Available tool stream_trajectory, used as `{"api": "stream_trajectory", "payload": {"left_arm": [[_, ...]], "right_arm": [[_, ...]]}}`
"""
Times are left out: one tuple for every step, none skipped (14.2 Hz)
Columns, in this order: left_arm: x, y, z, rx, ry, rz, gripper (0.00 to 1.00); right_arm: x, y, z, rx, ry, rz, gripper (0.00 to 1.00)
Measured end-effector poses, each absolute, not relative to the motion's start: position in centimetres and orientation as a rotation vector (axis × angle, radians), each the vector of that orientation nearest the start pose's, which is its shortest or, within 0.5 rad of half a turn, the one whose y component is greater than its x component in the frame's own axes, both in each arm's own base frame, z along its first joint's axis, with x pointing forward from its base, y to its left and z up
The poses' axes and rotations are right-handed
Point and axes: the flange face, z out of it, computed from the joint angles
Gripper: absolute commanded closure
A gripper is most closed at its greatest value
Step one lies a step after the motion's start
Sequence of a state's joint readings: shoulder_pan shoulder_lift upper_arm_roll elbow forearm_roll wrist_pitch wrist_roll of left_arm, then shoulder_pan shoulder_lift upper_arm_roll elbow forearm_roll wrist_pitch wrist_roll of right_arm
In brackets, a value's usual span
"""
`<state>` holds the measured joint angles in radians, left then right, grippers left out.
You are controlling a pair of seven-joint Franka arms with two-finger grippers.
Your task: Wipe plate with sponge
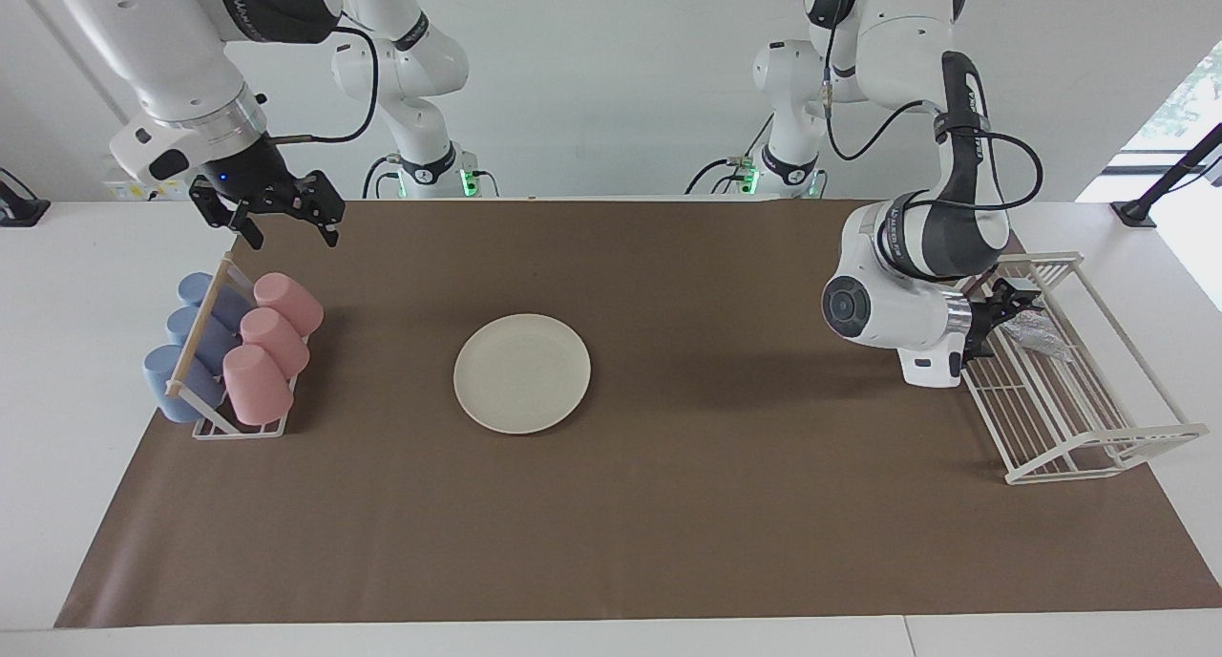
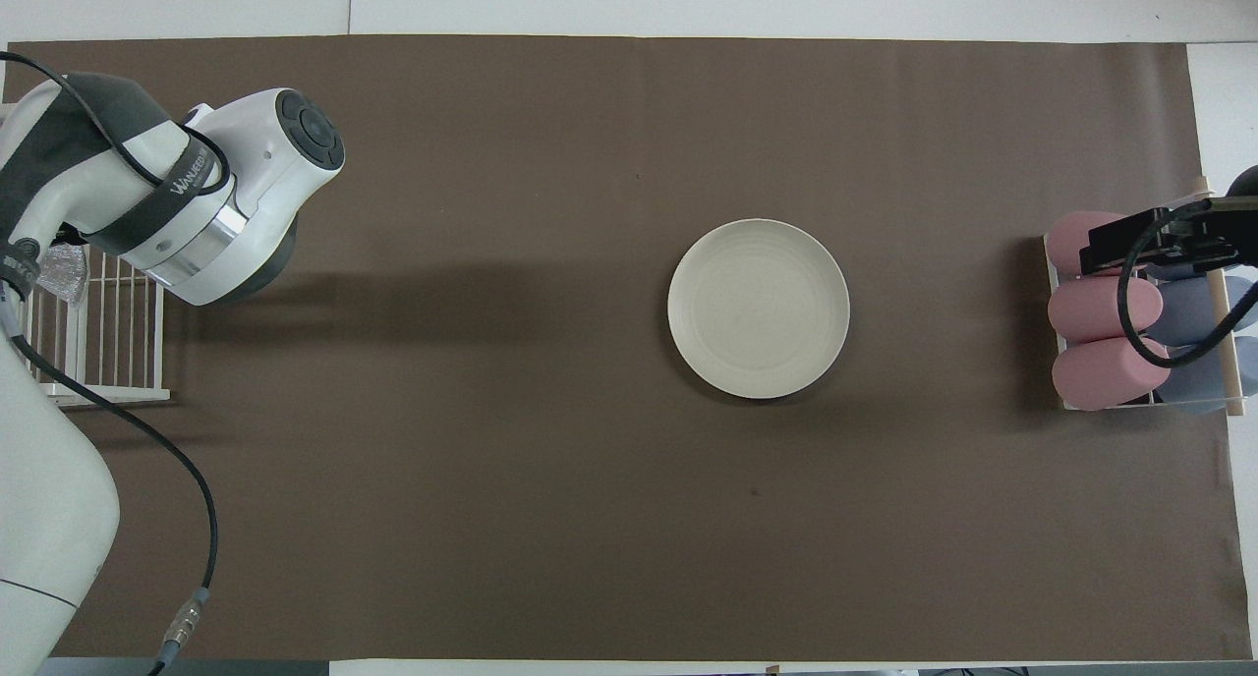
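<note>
Brown mat [image 1: 668,504] on white table [image 1: 57,399], white wall.

The left arm comes down from its base with the elbow high, then folds low over the left arm's end of the surface, its forearm and wrist lying nearly level and pointing outward toward that end; a black cable loops along the upper link; the left hand [image 1: 1010,306] sits at the tip of that level wrist, low above the surface, and whether its fingers are parted cannot be told. The right arm waits, raised above the right arm's end, wrist angled downward; the right hand [image 1: 284,228] hangs in the air with its two dark fingers [image 1: 251,232] spread apart, gripping nothing.
</note>
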<state>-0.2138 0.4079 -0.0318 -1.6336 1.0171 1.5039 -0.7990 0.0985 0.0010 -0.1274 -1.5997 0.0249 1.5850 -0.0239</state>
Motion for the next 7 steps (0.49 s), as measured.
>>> {"api": "stream_trajectory", "payload": {"left_arm": [[63.2,-5.7,41.1,-2.047,-0.351,-0.077,0.00],[63.3,-5.8,42.5,-2.093,-0.367,-0.069,0.00],[63.2,-5.8,44.5,-2.148,-0.380,-0.062,0.00],[62.9,-5.8,46.8,-2.204,-0.393,-0.061,0.00],[62.4,-5.9,49.2,-2.261,-0.406,-0.066,0.00],[61.7,-6.0,51.3,-2.317,-0.422,-0.073,0.00],[60.9,-6.2,53.1,-2.376,-0.439,-0.075,0.00]], "right_arm": [[55.5,-1.3,61.2,-3.116,0.009,0.024,0.00],[55.5,-1.3,61.2,-3.116,0.009,0.024,0.00],[55.5,-1.3,61.2,-3.116,0.010,0.024,0.00],[55.5,-1.4,61.1,-3.116,0.010,0.024,0.00],[55.5,-1.4,61.1,-3.116,0.010,0.024,0.00],[55.5,-1.4,61.1,-3.116,0.010,0.024,0.00],[55.5,-1.4,61.1,-3.116,0.010,0.024,0.00]]}}
